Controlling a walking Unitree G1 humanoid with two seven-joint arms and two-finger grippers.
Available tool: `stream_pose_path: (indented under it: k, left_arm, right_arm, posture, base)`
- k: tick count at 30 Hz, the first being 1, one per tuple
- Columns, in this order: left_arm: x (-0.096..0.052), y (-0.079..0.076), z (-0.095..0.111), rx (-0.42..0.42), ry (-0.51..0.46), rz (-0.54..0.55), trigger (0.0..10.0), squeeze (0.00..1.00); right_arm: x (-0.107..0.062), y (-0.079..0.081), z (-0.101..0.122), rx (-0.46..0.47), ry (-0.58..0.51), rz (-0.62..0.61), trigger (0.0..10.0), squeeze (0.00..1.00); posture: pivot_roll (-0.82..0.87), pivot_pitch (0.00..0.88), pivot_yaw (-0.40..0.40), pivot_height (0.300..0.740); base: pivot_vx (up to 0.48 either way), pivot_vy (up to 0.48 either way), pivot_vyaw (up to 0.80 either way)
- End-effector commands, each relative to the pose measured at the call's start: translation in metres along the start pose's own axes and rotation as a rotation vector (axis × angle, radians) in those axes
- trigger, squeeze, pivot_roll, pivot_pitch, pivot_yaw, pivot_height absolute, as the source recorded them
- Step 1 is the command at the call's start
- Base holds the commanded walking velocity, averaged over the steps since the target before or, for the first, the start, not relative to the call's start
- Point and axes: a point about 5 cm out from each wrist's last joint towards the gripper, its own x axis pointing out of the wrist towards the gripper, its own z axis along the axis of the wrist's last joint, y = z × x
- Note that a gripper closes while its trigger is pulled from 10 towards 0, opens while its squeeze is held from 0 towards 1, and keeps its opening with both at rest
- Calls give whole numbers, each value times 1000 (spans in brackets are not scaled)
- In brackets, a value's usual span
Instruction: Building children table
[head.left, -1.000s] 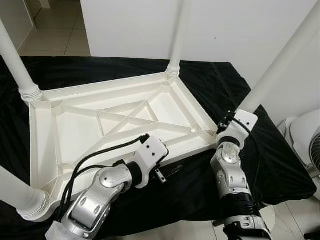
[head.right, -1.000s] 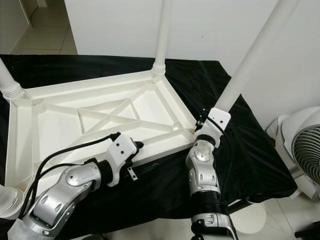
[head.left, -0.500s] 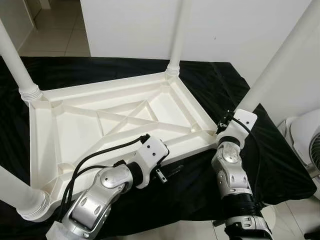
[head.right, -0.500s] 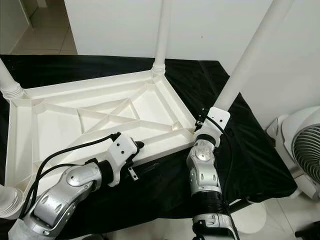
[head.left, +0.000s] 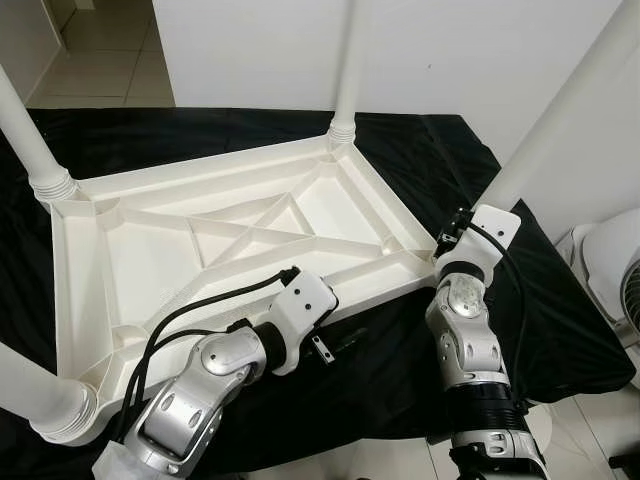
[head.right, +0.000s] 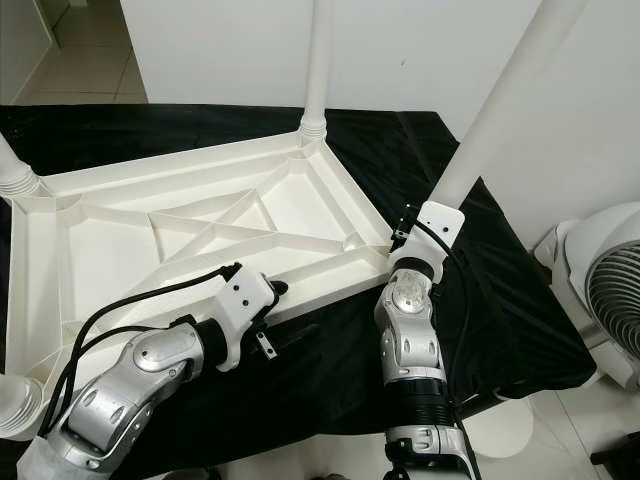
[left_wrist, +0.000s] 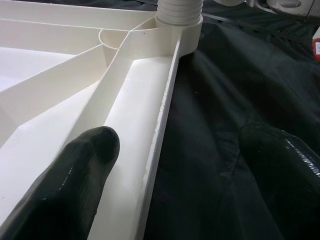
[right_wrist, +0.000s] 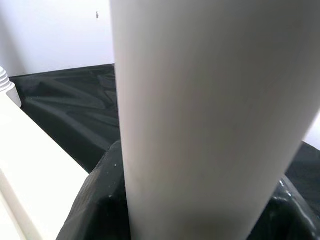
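The white plastic table lies upside down on a black cloth, with a white leg standing up at each corner. My right gripper is shut on the near right leg just above its socket; black fingers show on both sides of the tube. My left gripper is open astride the table's near rim. One finger rests inside the frame and the other hangs over the cloth outside. The far leg and two left legs stand upright.
A white fan stands on the floor at the right, close to the cloth's corner. A white wall runs behind the table. Tiled floor opens at the far left.
The whole picture has shifted slightly, so the camera moved. Both grippers keep their places on the table rim and the leg.
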Motion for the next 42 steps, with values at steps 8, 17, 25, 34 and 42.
stream_pose_path:
  k: [8, 17, 25, 34, 42]
  left_arm:
    - [1, -2, 0, 0, 5, -21, 10000, 0]
    - [-1, -1, 0, 1, 9, -20, 10000, 0]
    - [-1, 0, 0, -1, 11, -18, 10000, 0]
    - [-1, 0, 0, -3, 10, -18, 10000, 0]
    - [0, 0, 1, -3, 9, -18, 10000, 0]
  right_arm:
    - [0, -11, -12, -5, 59, -63, 10000, 0]
    - [-4, -26, -43, -17, 206, -146, 10000, 0]
    - [-4, -21, -42, 16, 196, -117, 10000, 31]
    - [-3, -14, -31, 44, 118, -48, 10000, 1000]
    - [-1, -14, -27, 36, 77, -15, 10000, 1000]
  posture:
    - [135, 39, -64, 740]
    - [135, 45, -57, 740]
    - [136, 49, -54, 740]
    - [135, 50, -55, 740]
    - [132, 51, -58, 740]
  base:
    - [0, 0, 0]
    - [0, 0, 0]
    - [0, 0, 0]
    - [0, 0, 0]
    - [0, 0, 0]
